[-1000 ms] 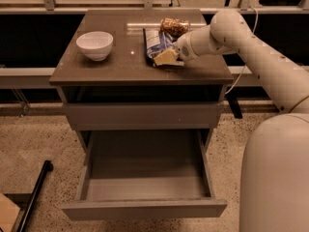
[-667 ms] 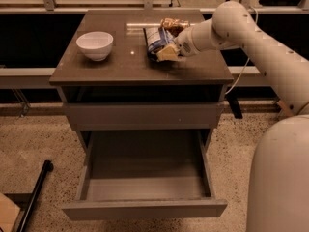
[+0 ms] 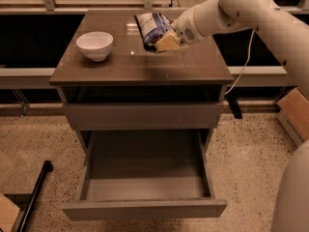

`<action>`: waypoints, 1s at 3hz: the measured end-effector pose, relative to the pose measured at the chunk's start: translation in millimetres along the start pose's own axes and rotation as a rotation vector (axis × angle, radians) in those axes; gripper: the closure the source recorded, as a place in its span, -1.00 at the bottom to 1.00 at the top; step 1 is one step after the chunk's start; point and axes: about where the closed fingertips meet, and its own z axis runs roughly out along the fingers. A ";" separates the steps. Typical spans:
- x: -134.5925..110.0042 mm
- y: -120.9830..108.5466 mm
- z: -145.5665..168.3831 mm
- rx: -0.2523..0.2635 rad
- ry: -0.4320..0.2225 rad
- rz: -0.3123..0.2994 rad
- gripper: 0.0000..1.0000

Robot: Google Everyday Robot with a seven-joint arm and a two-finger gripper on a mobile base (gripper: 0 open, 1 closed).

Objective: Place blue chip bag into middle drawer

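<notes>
The blue chip bag (image 3: 151,27), blue with white patches, is crumpled and tilted up over the back right of the brown countertop (image 3: 120,64). My gripper (image 3: 163,42) comes in from the right on the white arm and is shut on the bag's lower edge, holding it just above the surface. The middle drawer (image 3: 145,208) stands pulled out below, wide and deep, with nothing showing inside it. It lies well below and in front of the gripper.
A white bowl (image 3: 95,44) sits on the countertop's left side. A shallower closed drawer front (image 3: 145,115) is above the open one. A black pole (image 3: 36,192) lies on the floor at left. A cardboard box (image 3: 294,112) stands at right.
The gripper has lifted the blue chip bag up off the countertop and the arm has risen. The brown-gold packet behind the bag no longer shows.
</notes>
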 end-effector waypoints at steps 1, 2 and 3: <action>-4.7 29.3 -22.6 -0.056 0.043 -0.077 1.00; 2.7 71.0 -52.5 -0.132 0.092 -0.137 1.00; 19.4 117.5 -82.9 -0.223 0.159 -0.209 1.00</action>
